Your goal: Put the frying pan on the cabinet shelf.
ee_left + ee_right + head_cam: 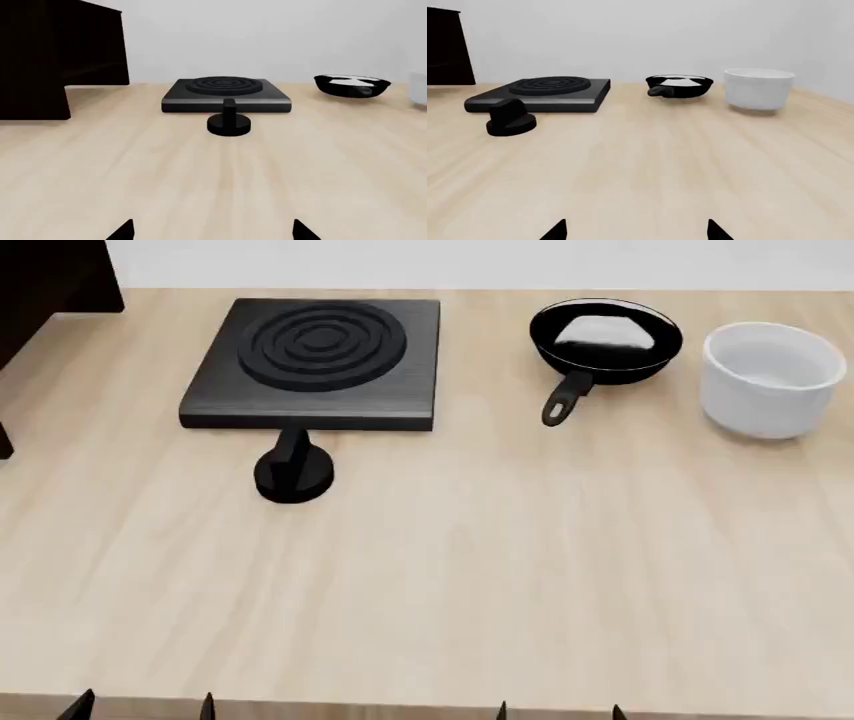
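The frying pan, black with a shiny pale inside, sits at the table's back, right of centre, its handle pointing toward me. It also shows in the left wrist view and the right wrist view. The dark cabinet stands at the far left corner, also in the left wrist view and at the edge of the right wrist view. My left gripper and right gripper are open and empty at the table's near edge, far from the pan. Only their fingertips show.
A square black hob with concentric rings lies at the back centre-left, with a black knob in front of it. A white cylindrical pot stands right of the pan. The light wooden table spans the view.
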Robot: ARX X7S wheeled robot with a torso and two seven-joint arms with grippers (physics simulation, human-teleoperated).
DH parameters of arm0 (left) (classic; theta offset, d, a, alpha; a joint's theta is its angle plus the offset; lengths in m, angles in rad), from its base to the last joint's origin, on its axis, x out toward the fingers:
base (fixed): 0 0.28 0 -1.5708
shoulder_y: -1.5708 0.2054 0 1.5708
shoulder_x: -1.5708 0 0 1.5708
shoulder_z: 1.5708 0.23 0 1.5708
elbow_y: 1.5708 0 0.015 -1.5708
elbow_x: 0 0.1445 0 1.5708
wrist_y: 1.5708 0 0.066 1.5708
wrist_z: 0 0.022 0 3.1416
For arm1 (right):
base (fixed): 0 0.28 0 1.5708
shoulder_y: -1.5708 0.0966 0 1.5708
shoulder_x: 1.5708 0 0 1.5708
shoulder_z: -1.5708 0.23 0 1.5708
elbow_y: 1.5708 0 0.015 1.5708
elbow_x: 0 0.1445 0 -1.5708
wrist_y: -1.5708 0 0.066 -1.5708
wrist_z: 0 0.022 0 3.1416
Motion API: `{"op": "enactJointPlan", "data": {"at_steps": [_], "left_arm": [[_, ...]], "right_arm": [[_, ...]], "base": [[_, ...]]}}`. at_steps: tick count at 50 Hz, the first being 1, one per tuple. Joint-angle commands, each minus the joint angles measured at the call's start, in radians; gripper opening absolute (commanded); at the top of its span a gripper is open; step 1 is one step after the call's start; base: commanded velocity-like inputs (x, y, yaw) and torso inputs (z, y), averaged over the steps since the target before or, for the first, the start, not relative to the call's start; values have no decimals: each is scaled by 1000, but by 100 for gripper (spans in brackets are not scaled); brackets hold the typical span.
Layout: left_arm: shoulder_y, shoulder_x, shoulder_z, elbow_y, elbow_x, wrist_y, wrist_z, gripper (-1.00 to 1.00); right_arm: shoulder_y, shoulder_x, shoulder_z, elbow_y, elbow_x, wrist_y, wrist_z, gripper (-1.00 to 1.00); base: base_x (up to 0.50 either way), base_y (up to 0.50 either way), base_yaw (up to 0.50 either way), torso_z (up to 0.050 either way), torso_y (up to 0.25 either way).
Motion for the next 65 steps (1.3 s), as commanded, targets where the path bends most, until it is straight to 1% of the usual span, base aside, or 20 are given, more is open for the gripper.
{"op": "enactJointPlan", "data": {"at_steps": [1,5,10,21,32,33,36,54,65], "left_arm": [[0,-10,11,0,-10,0,-11,100],[-3,-24,24,1,-27,-2,-33,100],[-1,-33,38,16,-60,-21,-50,100],[7,-51,63,32,-81,-52,-91,100],[6,-58,73,9,-100,15,-126,100],[5,-60,77,-9,-101,71,-116,100],[4,-71,92,-12,-74,77,-129,100],[1,-97,120,9,-107,18,-141,100],[-1,-111,136,10,-122,14,-146,100]], "right_arm": [[0,9,-13,0,9,0,13,100],[-25,24,-30,-17,17,-10,36,100],[-12,41,-47,-14,27,3,51,100],[0,61,-68,-5,51,-3,73,100],[-15,78,-85,-7,58,-18,94,100],[-16,79,-86,-8,60,-20,95,100],[-21,82,-90,-9,63,-23,100,100],[-18,111,-109,-16,83,-13,117,100],[-13,127,-116,-1,93,-17,123,100]], "base": [[0,0,0,0,0],[0,0,0,0,0],[0,0,0,0,0],[0,0,0,0,0],[0,0,0,0,0],[0,0,0,0,0],[0,0,0,45,58],[0,0,0,50,72],[0,0,0,50,73]]}}
